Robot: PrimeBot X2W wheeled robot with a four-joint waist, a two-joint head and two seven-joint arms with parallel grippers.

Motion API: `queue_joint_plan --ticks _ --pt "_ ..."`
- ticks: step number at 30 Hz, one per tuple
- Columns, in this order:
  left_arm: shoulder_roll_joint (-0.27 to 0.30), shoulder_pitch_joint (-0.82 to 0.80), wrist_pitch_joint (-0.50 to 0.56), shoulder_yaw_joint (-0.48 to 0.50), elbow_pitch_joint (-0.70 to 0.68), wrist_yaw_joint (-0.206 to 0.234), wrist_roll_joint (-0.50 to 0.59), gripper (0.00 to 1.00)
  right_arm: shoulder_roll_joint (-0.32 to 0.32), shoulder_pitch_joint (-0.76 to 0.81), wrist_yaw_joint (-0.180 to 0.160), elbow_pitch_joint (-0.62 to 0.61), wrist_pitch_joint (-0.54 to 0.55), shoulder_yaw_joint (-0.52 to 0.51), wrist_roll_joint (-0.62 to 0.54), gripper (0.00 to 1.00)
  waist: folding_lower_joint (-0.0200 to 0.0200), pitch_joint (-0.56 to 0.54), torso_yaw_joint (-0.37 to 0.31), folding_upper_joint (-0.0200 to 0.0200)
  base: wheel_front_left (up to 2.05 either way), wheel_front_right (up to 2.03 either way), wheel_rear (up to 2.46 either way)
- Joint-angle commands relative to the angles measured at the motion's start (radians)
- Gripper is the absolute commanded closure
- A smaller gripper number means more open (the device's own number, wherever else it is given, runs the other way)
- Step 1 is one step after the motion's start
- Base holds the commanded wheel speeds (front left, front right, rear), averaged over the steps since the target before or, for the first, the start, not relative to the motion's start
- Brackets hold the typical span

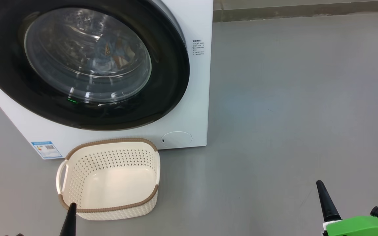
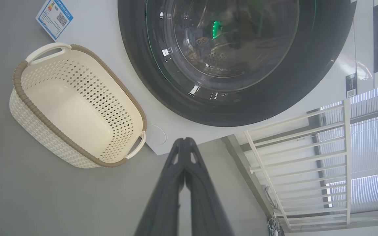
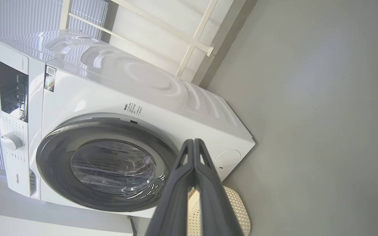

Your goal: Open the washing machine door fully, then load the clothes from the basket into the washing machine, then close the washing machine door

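Plainly, the washing machine door (image 1: pixel 87 55) sits shut against the front of the washing machine (image 1: pixel 195 108), filling the head view from nine to twelve o'clock. Through its clear glass bowl the clothes (image 1: pixel 110 54) show as a blue bundle with orange-brown marks, lying inside the drum. At six o'clock from the door, just in front of the machine's foot, the basket (image 1: pixel 110 160) stands upright on the grey floor (image 1: pixel 290 114), its bare cream bottom in plain sight. Whether its far rim touches the machine cannot be told. A blue label sticker (image 1: pixel 46 149) sits at ten o'clock from the basket, and a round flap (image 1: pixel 176 139) at two o'clock from it, both on the machine's lower front.

The left gripper (image 1: pixel 73 206) comes up at seven o'clock in the head view, its tip overlapping the basket's near rim. In the left wrist view its fingers (image 2: pixel 176 170) are pressed together with nothing between them, off the basket's three o'clock side. The right gripper (image 1: pixel 320 183) stands at five o'clock over bare floor, well apart from the basket. It too is closed tight on nothing, as the right wrist view shows.
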Motion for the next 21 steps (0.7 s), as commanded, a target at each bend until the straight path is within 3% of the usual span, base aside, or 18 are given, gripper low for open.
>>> queue_joint_plan --ticks 1,21 --pt "0.019 -0.058 0.010 0.026 -0.015 -0.002 -0.037 1.00 -0.011 -0.051 -0.004 -0.029 0.014 0.013 0.040 1.00 0.0000 0.001 0.000 -0.0001 0.00 0.00 0.00" --pt "0.021 -0.103 0.066 0.040 0.012 -0.002 -0.242 1.00 -0.012 -0.067 -0.005 -0.031 0.070 0.002 0.247 1.00 0.0000 0.006 0.000 -0.0001 0.00 0.00 0.00"
